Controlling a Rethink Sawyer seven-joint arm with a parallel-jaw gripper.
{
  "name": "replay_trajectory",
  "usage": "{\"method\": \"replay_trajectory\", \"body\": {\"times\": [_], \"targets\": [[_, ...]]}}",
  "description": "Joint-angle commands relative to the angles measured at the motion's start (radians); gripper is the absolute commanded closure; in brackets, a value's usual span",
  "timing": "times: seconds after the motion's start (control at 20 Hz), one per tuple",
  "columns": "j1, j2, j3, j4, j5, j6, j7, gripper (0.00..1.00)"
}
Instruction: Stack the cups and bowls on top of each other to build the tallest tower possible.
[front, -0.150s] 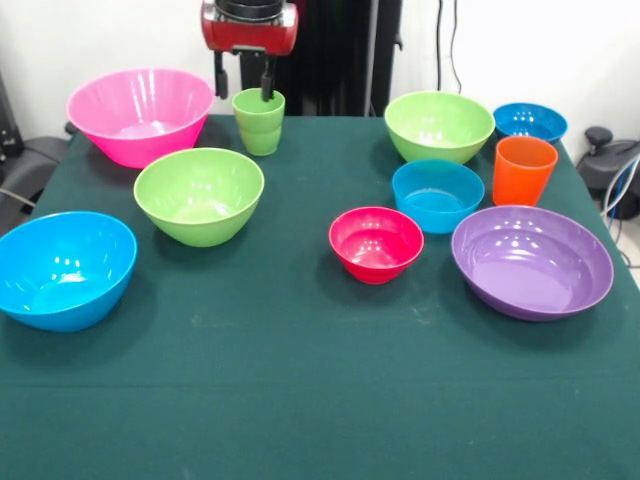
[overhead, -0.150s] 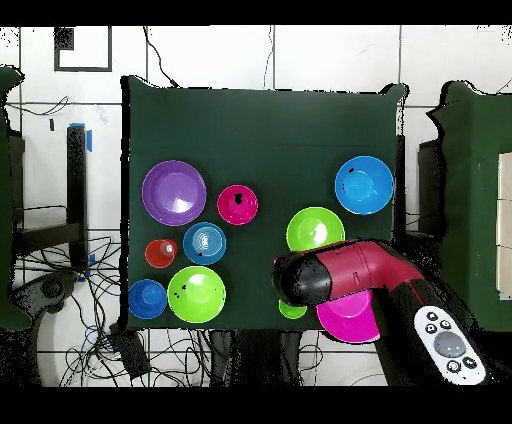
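One light green cup (front, -0.150s: 259, 121) stood upright on the cloth beside the pink bowl (front, -0.150s: 140, 115), behind the gripper (front, -0.150s: 243, 84) and a little to its right. Its rim sat behind the spread, empty fingers (front, -0.150s: 219, 76), so a move over it before the descent seemed called for.

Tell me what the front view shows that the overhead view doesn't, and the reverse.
Front only: the gripper, with both fingers spread and clear of the light green cup, and the whole big pink bowl.

Overhead only: the red arm covering most of that cup and part of the pink bowl, and cables on the floor.

Both: the purple bowl, orange cup and red-pink bowl, all unstacked.
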Motion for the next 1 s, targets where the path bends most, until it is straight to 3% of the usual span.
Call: {"method": "replay_trajectory", "body": {"times": [0.05,0.5,1.0], "targets": [[-0.011,0.047,0.005,-0.023,-0.091,-0.02,-0.143,0.0],[-0.098,-0.026,0.03,0.039,-0.066,-0.002,-0.209,0.0],[-0.137,-0.013,-0.008,0.08,-0.146,-0.048,-0.146,0.0]]}}
